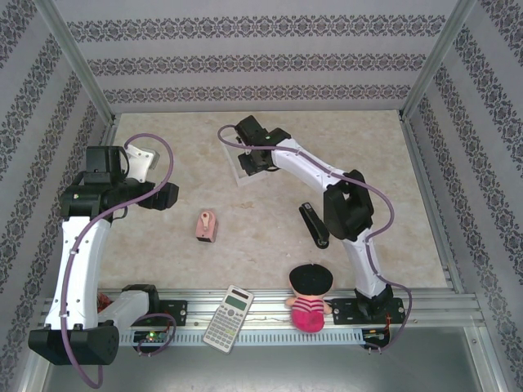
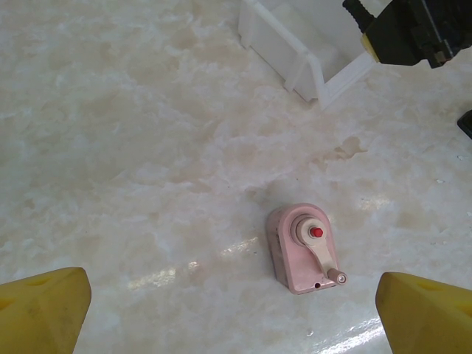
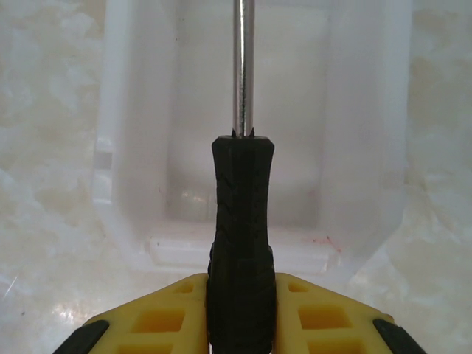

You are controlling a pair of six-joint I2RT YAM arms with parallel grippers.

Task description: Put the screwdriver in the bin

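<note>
Screwdriver (image 3: pixel 240 243) is pinched by its black handle in the right gripper (image 3: pixel 240 313) and hangs just over the bin (image 3: pixel 125 169), so it looks like only the drop is left, while the left gripper (image 2: pixel 232 313), fingers (image 2: pixel 44 310) spread wide, sits apart from the bin.

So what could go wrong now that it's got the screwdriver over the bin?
Two things might. The right gripper holds the screwdriver with its handle across the near wall of the bin, so if it lets go here, the handle could land on that wall and the screwdriver might roll out. Also, if it goes lower, the gripper might bump the bin and push it along the table.
</note>
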